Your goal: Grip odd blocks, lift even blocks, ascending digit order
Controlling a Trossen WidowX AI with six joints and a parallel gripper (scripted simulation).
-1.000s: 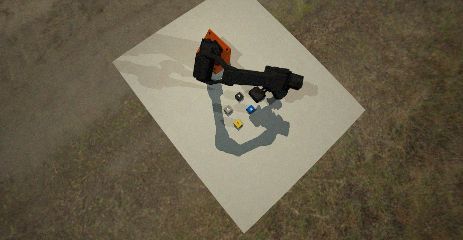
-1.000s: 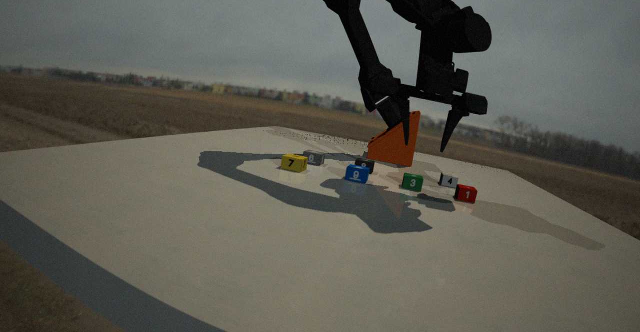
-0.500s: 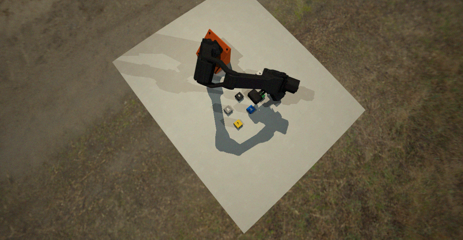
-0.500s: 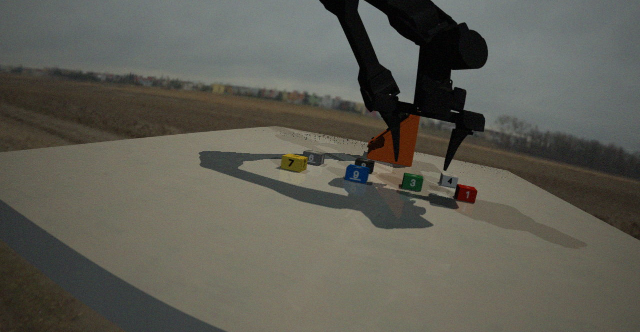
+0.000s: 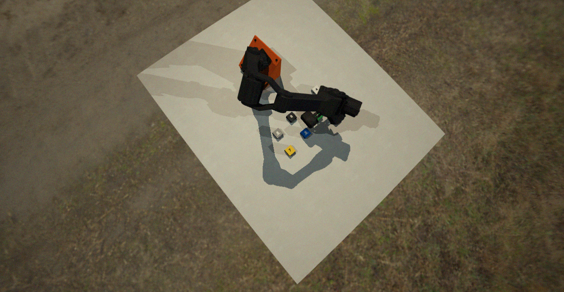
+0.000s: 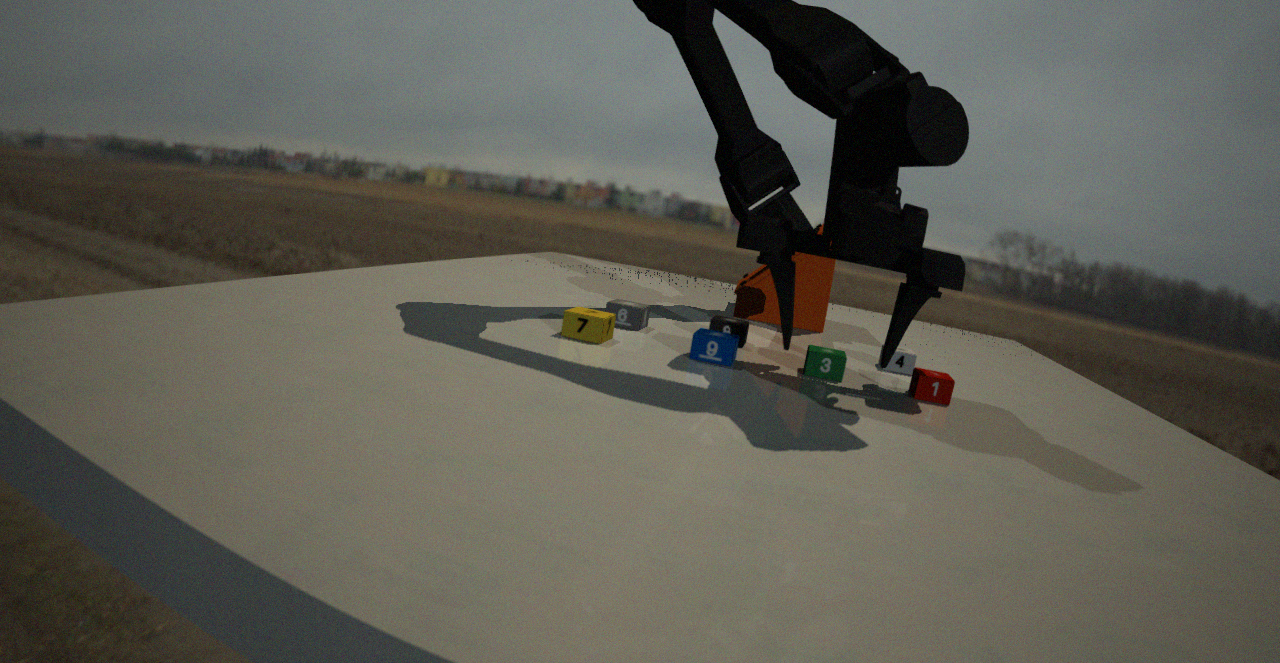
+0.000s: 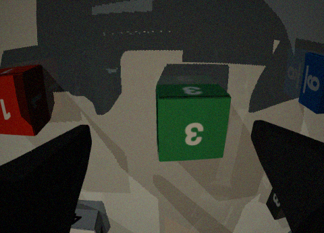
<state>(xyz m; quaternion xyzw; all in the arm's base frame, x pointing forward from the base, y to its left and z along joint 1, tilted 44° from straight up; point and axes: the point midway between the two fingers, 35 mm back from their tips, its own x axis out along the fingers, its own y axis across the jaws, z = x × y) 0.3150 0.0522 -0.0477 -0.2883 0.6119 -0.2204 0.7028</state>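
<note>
Pincer (image 6: 839, 356) (image 7: 175, 132) wide open, empty, near green block (image 5: 319, 117) (image 6: 824, 363) (image 7: 193, 128); red block (image 6: 931, 387) (image 7: 21, 101) beside green block. Green block probably light, stiff; best taken by opposite upright sides, low.

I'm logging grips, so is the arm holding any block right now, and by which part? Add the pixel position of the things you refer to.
Nothing is held; the gripper (image 6: 836, 356) (image 7: 175, 132) is open.

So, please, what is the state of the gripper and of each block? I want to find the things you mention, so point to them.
Gripper (image 5: 322, 118) (image 6: 836, 356) (image 7: 175, 132): open, holding nothing
Red block (image 6: 930, 387) (image 7: 20, 101): on table, ungripped
Green block (image 5: 319, 119) (image 6: 824, 363) (image 7: 194, 128): on table, ungripped
White block (image 5: 315, 90) (image 6: 898, 362) (image 7: 89, 214): on table, ungripped
Gray block (image 5: 278, 133) (image 6: 628, 315): on table, ungripped
Yellow block (image 5: 289, 150) (image 6: 587, 325): on table, ungripped
Black block (image 5: 291, 117) (image 6: 729, 330) (image 7: 276, 206): on table, ungripped
Blue block (image 5: 305, 133) (image 6: 713, 347) (image 7: 314, 82): on table, ungripped
</note>
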